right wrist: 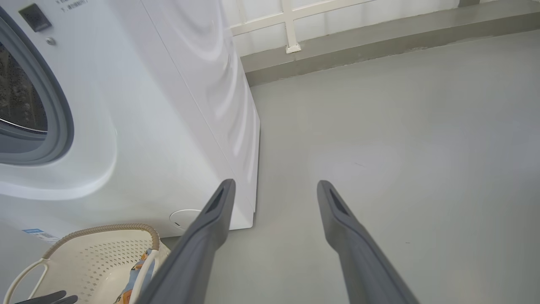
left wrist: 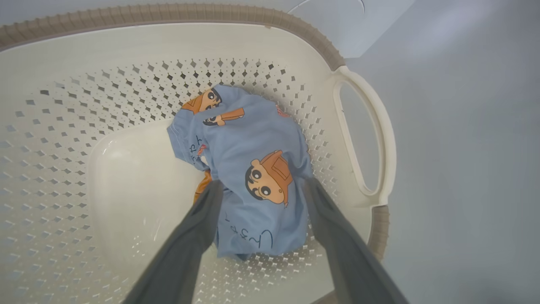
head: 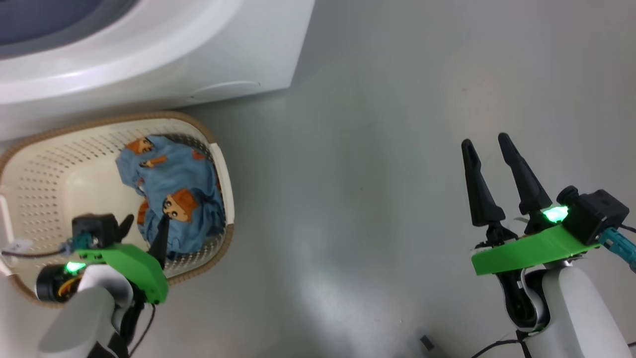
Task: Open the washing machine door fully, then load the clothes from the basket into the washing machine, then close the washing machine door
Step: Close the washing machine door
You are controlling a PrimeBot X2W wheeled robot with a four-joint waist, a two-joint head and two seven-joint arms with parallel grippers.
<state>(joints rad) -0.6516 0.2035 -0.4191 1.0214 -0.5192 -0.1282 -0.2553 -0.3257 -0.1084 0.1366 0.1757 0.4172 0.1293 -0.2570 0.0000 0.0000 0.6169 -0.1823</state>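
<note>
The clothes (head: 174, 199) lie bunched at the right end of the basket (head: 49, 169), which stands on the floor against the washing machine (head: 149, 59). My left gripper (head: 146, 231) reaches down into the basket. In the left wrist view it (left wrist: 263, 185) is open, one finger on each side of the clothes (left wrist: 253, 143), tips still above the fabric. My right gripper (head: 486, 140) hangs open over bare floor, far right of the basket. The right wrist view shows the machine's grey gasket (right wrist: 59, 114) and steel drum (right wrist: 17, 93) uncovered. The washing machine door is out of view.
Grey floor (head: 372, 174) stretches between the basket and my right arm. A round cover (right wrist: 183, 218) and a blue label (right wrist: 31, 231) sit low on the machine's front. A wall ledge with a white frame (right wrist: 291, 25) runs behind. A small dark object (head: 427, 343) lies near the bottom edge.
</note>
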